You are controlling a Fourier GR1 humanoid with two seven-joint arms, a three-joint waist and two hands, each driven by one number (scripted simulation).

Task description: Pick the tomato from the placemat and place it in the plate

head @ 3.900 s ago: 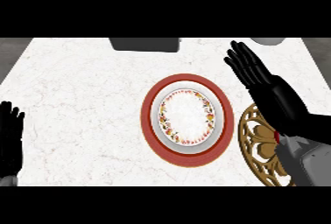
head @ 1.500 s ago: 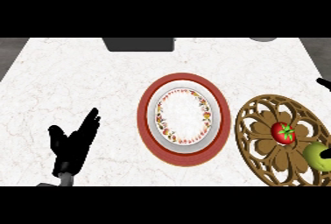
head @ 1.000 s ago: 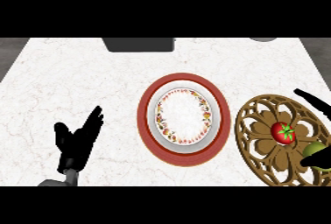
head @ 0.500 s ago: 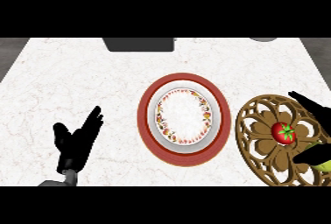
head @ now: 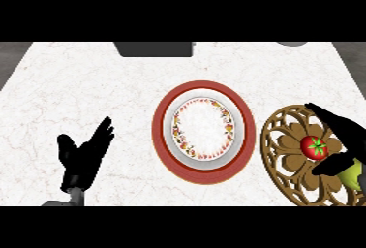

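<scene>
— White marbled stone fills the head view: the worktop [head: 85, 87] runs edge to edge, with a dark grey block [head: 155, 49] at twelve o'clock against its far edge and a grey round object [head: 295, 43] cut off at about one o'clock.

— And in the middle?

— A plate [head: 205, 165] with a broad red rim, a white centre and a ring of small coloured flecks. It sits just right of centre and nothing lies in it.

— Where is the tomato?

— At three o'clock from the plate, on the placemat [head: 286, 145], a round brown openwork piece with a flower pattern that is cut by the right edge. The tomato [head: 313, 147] is red with a green stalk and rests near the middle of that mat.

— Anything beside it?

— A yellow-green fruit [head: 349, 175] at about five o'clock from the tomato, partly hidden; I cannot tell what kind.

— The robot hands?

— The right robot hand [head: 342, 127] comes in from the right edge and curves round the tomato's right side, fingers above it and the thumb below. The fingers are bent but not closed on the fruit, so I read it as released; whether it touches the tomato I cannot tell. The left robot hand [head: 80, 157] shows at eight o'clock, released, fingers straight and spread, grasping nothing, well apart from the plate.
</scene>
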